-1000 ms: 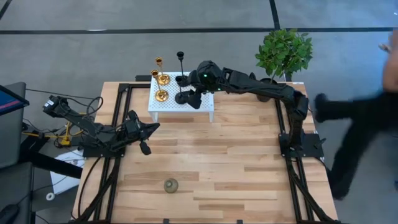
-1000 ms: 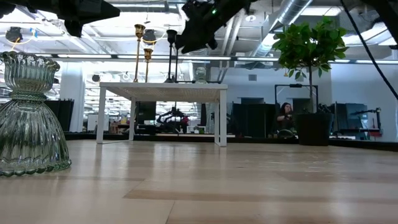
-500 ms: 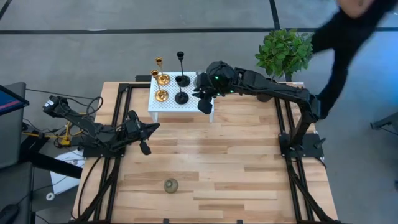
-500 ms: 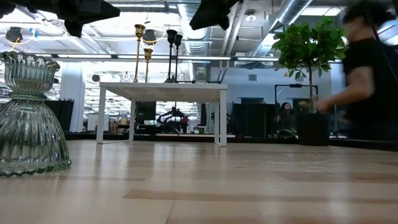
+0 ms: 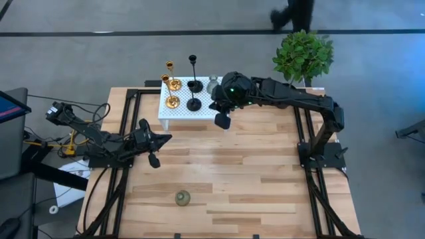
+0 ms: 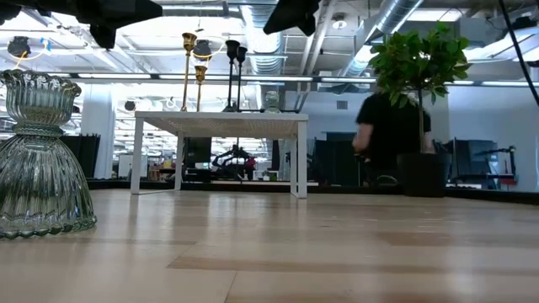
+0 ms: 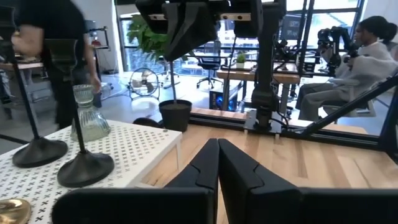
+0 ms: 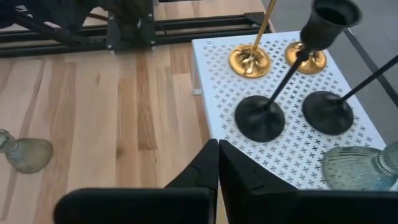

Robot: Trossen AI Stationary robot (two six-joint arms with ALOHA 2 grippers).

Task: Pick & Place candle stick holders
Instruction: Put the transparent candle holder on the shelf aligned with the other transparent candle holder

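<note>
A white perforated stand (image 5: 192, 106) at the table's far side carries two gold candle stick holders (image 5: 173, 85), two black ones (image 8: 260, 118) and a grey-green glass one (image 8: 357, 167), all upright on their bases. Another grey-green holder (image 5: 182, 197) stands on the table near the front edge, seen large in the low view (image 6: 42, 160). My right gripper (image 5: 222, 121) hovers shut above the stand's near right corner, holding nothing. My left gripper (image 5: 154, 159) hangs shut over the table's left side, also holding nothing.
A potted plant (image 5: 303, 56) stands at the far right corner. Black frame rails (image 5: 123, 133) run along both sides of the table. A person (image 6: 392, 135) walks past beyond the far edge. Bare wood lies between the stand and the front holder.
My right gripper has drawn back from the black holders on the stand, toward the table's right and near edges and upward, and its fingers have shut on nothing. The holders on the stand have stayed upright. A person has walked past behind the table.
</note>
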